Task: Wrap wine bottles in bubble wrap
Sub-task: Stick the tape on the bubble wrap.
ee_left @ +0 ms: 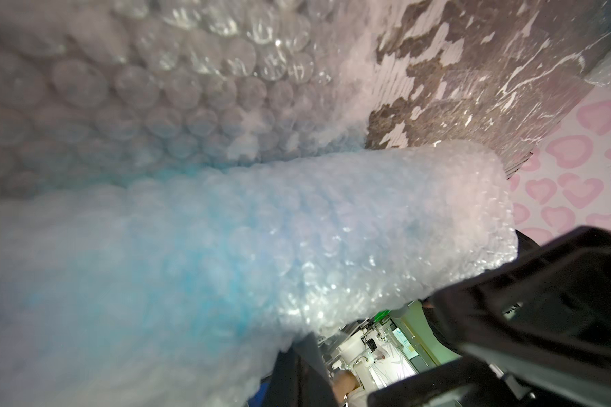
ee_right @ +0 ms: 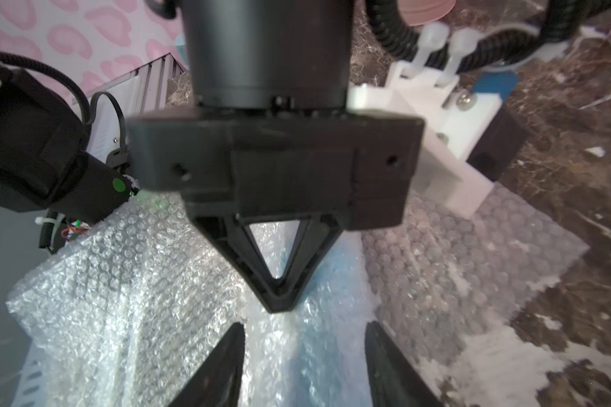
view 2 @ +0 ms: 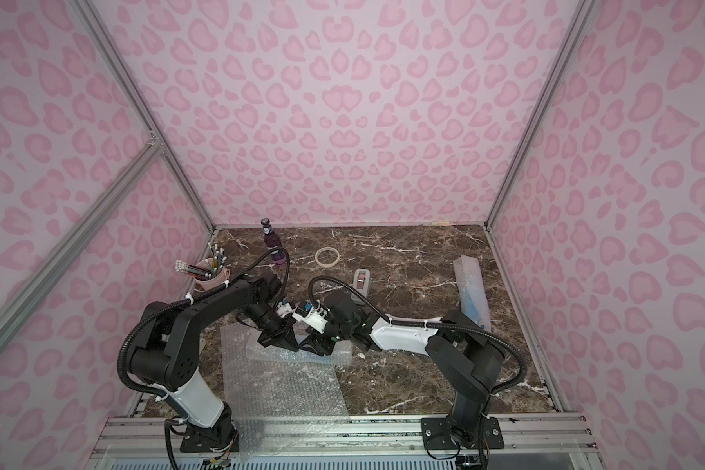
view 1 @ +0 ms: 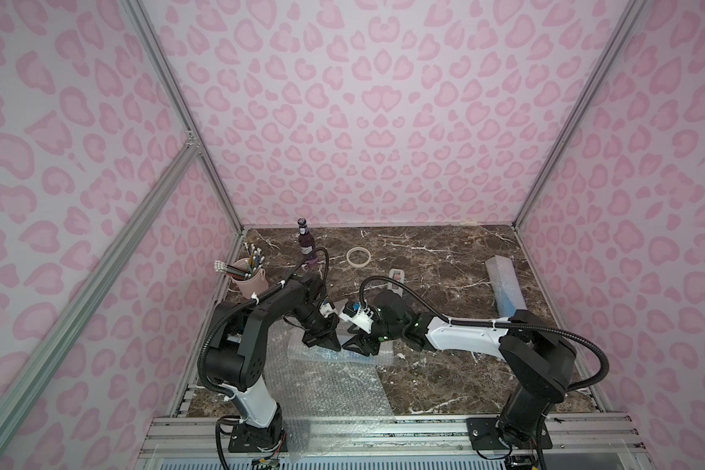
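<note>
A blue wine bottle (ee_left: 198, 267) lies rolled inside bubble wrap (view 1: 338, 355) near the table's front middle, its blue showing through the plastic. My left gripper (view 1: 322, 341) is shut, and its joined tips (ee_right: 281, 304) press down on top of the roll. My right gripper (ee_right: 304, 326) faces it from the right, open, with a finger on each side of the roll (ee_right: 328, 282). A flat bubble wrap sheet (view 1: 334, 390) trails from the roll to the front edge. A purple wine bottle (view 1: 305, 244) stands at the back left. A wrapped blue bottle (view 1: 503, 287) lies at the right.
A pale tape roll (view 1: 358, 257) and a tape dispenser (view 1: 395, 278) lie behind the grippers. A pink cup of pencils (view 1: 248, 278) stands at the left beside my left arm. Pink patterned walls enclose the marble table (view 1: 444, 378), with metal rails along the front.
</note>
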Action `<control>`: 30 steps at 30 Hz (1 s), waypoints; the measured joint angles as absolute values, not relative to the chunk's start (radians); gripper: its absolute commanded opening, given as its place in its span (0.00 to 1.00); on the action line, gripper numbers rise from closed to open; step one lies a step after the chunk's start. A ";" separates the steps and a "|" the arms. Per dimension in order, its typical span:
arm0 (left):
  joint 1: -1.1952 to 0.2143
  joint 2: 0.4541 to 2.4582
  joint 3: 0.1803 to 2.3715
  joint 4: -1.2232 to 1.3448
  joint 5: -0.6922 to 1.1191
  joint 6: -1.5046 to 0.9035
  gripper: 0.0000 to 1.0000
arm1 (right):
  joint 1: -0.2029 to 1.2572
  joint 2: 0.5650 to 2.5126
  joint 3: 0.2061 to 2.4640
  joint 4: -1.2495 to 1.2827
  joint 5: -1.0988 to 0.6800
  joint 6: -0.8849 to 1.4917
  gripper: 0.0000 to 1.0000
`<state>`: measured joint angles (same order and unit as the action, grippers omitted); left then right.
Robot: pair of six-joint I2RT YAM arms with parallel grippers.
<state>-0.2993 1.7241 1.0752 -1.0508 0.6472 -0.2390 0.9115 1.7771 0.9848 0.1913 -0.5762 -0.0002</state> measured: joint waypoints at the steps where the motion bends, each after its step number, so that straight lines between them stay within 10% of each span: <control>1: -0.299 1.724 1.076 -1.049 0.647 -0.239 0.02 | 0.906 1.790 0.986 0.209 -0.584 0.027 0.54; 30: -0.301 1.683 1.047 -1.011 0.629 -0.242 0.13 | 0.863 1.934 1.021 0.293 -0.621 0.242 0.38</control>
<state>-0.3008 1.6833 1.0466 -1.0115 0.6292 -0.2420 0.8627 1.9335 1.0214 0.2928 -0.6209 0.2420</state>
